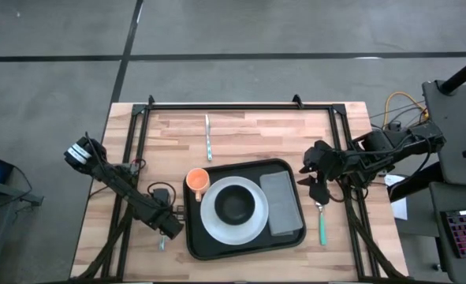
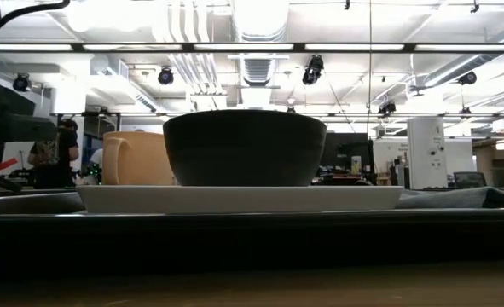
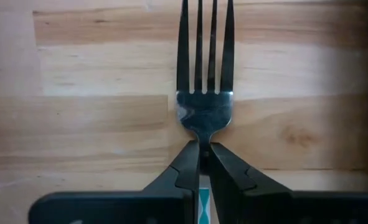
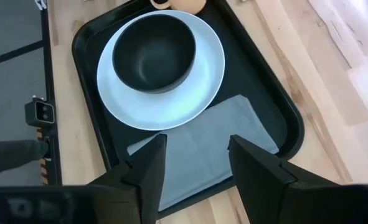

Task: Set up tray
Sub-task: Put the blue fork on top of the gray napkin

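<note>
The black tray (image 1: 217, 246) lies mid-table and carries a white plate (image 1: 211, 223) with a black bowl (image 1: 233, 204), a grey napkin (image 1: 280, 203) and an orange cup (image 1: 197, 181) at its far left corner. In the low view the bowl (image 2: 245, 147) sits on the plate (image 2: 239, 199) and the cup (image 2: 136, 159) stands behind. My left gripper (image 1: 166, 230) is at the tray's near left side, shut on a fork (image 3: 204, 81). My right gripper (image 1: 305, 180) hovers open at the tray's right edge, its fingers over the napkin (image 4: 202, 155). My left gripper pinches the fork by its neck (image 3: 203, 138), just behind the tines, between the two fingertips (image 3: 187, 165). The fingers lie along the fork; the tines point out past them over the wood, and the teal handle (image 3: 204, 204) runs back between them. Whether the fork is lifted, I cannot tell.
A green-handled utensil (image 1: 322, 225) lies on the table right of the tray, just near of my right gripper. A slim metal utensil (image 1: 208, 136) lies near the far edge. A black frame rail (image 1: 240, 106) runs along the far side. Bare wood lies left of the tray.
</note>
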